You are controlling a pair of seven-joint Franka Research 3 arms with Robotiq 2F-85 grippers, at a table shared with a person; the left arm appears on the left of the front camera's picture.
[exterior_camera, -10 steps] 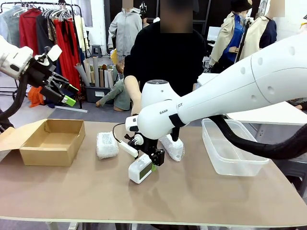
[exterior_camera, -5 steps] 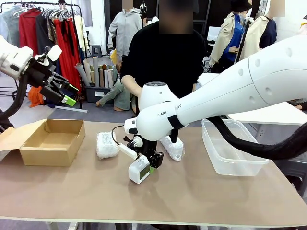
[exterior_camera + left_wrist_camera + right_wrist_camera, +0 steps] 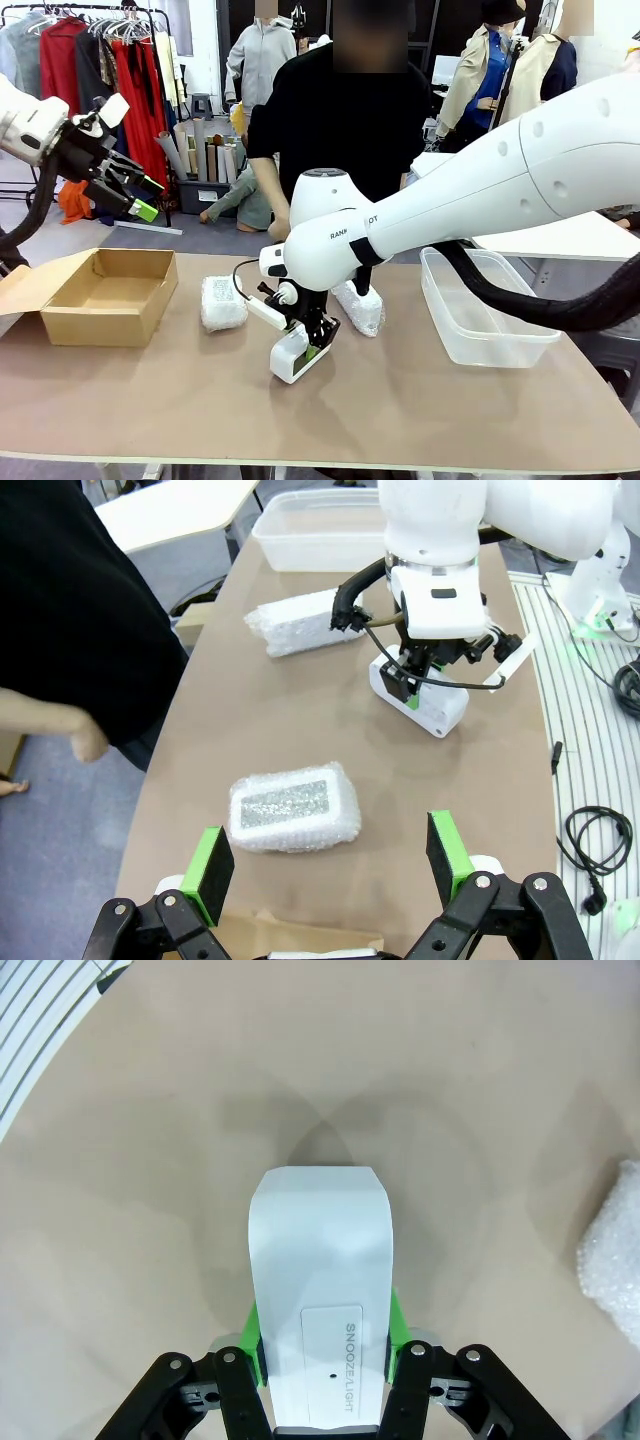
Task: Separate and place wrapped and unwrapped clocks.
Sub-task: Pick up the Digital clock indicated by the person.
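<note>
My right hand (image 3: 322, 1345) is clamped on the bare white clock (image 3: 320, 1250), mid-counter (image 3: 420, 400). My left hand (image 3: 140, 198) hangs wide open above the cardboard box (image 3: 100, 300). One wrapped clock (image 3: 222, 302) lies near the box, another wrapped clock (image 3: 360, 308) lies behind my right arm.

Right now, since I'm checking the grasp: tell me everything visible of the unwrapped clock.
The unwrapped clock is a smooth white plastic block with rounded corners; a panel facing the wrist camera reads SNOOZE/LIGHT. The right claw is shut on it, green pads pressing two opposite sides. Its lower end is at the brown table; whether it touches is unclear.
</note>
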